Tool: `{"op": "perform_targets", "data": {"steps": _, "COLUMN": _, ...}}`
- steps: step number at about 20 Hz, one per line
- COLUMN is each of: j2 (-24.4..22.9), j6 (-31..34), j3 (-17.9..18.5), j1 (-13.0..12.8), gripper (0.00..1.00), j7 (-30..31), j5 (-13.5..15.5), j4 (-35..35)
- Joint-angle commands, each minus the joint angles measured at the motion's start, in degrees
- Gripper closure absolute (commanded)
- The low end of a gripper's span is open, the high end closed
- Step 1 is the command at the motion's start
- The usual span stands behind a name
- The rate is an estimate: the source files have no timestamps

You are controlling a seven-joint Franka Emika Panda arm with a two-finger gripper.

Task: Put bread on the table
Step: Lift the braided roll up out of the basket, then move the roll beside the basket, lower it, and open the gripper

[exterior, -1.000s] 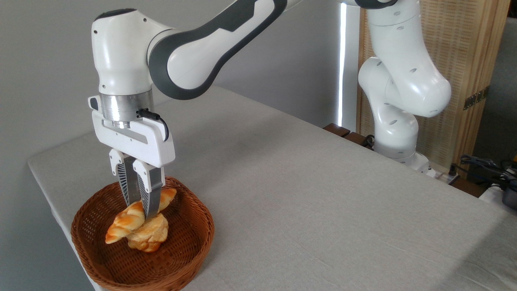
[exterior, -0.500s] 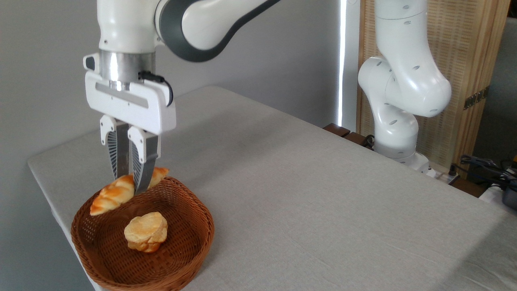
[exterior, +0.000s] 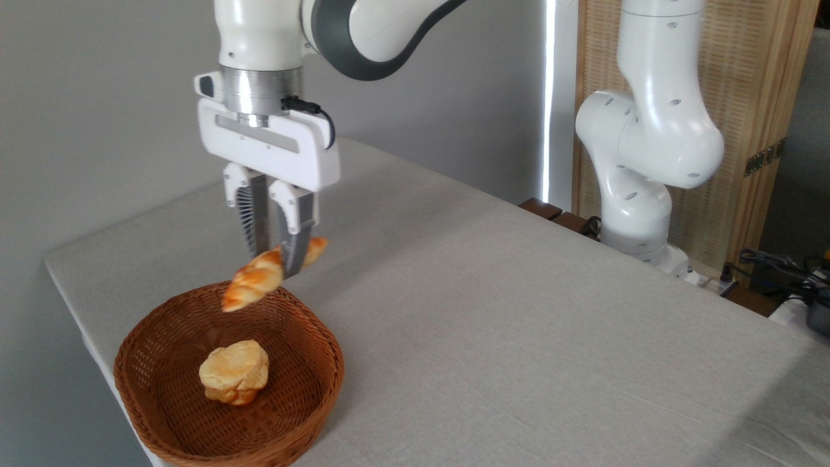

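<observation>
The jaws of the gripper [exterior: 277, 263] pinch the bread [exterior: 271, 275] near its middle; the loaf hangs tilted, low end over the basket [exterior: 311, 395] rim, bare surface [exterior: 519, 324] lying rightward.

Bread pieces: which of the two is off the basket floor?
The long braided bread, golden-orange, is clamped in the claw above the basket rim. The round pale bun lies inside the basket.
</observation>
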State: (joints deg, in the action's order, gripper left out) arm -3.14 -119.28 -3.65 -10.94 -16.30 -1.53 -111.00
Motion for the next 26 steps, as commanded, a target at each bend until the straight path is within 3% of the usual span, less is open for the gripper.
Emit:
{"op": "perform_targets", "data": {"steps": 1, "j2": -3.19, "j6": 5.71, "j3": 0.31, "j1": -1.09, "gripper": 0.45, "j7": -5.21, "j5": 4.77, "j4": -3.08}}
{"op": "perform_targets", "data": {"steps": 5, "j2": -5.47, "j6": 6.87, "j3": 0.31, "j1": -3.11, "gripper": 0.45, "j7": -8.47, "j5": 8.12, "j4": -7.03}}
{"op": "perform_targets", "data": {"steps": 8, "j2": -5.47, "j6": 6.26, "j3": 0.31, "j1": -4.96, "gripper": 0.45, "j7": -9.62, "j5": 8.21, "j4": -9.05}}
{"op": "perform_targets", "data": {"steps": 9, "j2": -5.3, "j6": 6.08, "j3": 0.31, "j1": -5.4, "gripper": 0.39, "j7": -9.97, "j5": 8.21, "j4": -9.23}}
{"op": "perform_targets", "data": {"steps": 11, "j2": -4.77, "j6": 5.03, "j3": 0.31, "j1": -6.28, "gripper": 0.03, "j7": -10.24, "j5": 7.86, "j4": -9.5}}
{"op": "perform_targets", "data": {"steps": 12, "j2": -4.6, "j6": 4.33, "j3": 0.31, "j1": -6.28, "gripper": 0.0, "j7": -10.24, "j5": 7.86, "j4": -9.5}}
{"op": "perform_targets", "data": {"steps": 17, "j2": -2.49, "j6": 2.57, "j3": 0.22, "j1": -7.16, "gripper": 0.0, "j7": -10.15, "j5": 7.77, "j4": -9.32}}
{"op": "perform_targets", "data": {"steps": 26, "j2": -3.36, "j6": 2.39, "j3": 0.49, "j1": -7.07, "gripper": 0.0, "j7": -9.98, "j5": 7.42, "j4": -8.71}}
